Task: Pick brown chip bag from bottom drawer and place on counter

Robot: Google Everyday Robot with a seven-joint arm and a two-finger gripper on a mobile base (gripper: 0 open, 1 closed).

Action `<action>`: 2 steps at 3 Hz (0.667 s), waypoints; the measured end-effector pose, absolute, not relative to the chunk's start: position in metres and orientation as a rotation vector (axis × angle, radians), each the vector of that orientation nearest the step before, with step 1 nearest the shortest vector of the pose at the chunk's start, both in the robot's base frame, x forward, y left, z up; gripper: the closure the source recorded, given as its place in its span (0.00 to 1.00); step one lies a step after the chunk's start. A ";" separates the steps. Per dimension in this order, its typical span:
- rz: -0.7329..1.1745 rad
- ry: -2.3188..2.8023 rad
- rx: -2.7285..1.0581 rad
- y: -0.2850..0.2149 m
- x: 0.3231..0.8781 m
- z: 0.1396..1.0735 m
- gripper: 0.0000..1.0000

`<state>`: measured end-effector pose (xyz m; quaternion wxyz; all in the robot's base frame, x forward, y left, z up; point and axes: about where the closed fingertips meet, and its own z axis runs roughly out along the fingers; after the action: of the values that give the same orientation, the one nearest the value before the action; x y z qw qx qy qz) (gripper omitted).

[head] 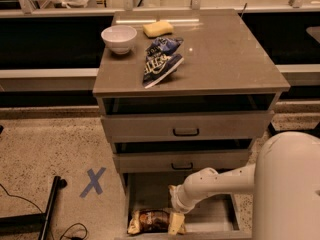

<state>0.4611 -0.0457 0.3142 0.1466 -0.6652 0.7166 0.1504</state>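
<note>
The brown chip bag [152, 221] lies on the floor of the open bottom drawer [215, 219], near its front left, dark brown in the middle and cream at both ends. My gripper [176, 210] reaches into the drawer from the right on the white arm. It hangs just above the bag's right end. The wrist hides where it meets the bag. The counter [225, 54] is the grey-brown top of the cabinet.
On the counter are a white bowl [119, 38], a yellow sponge [158, 29] and a dark blue bag [160, 61]. The two upper drawers [186, 126] stand slightly open. A blue tape X [93, 181] and a black stand leg [50, 206] are on the floor at left.
</note>
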 end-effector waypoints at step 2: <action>0.497 1.957 -1.883 -0.018 0.459 0.229 0.04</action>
<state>0.4595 -0.0180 0.2294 0.1891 -0.6697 0.6961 0.1767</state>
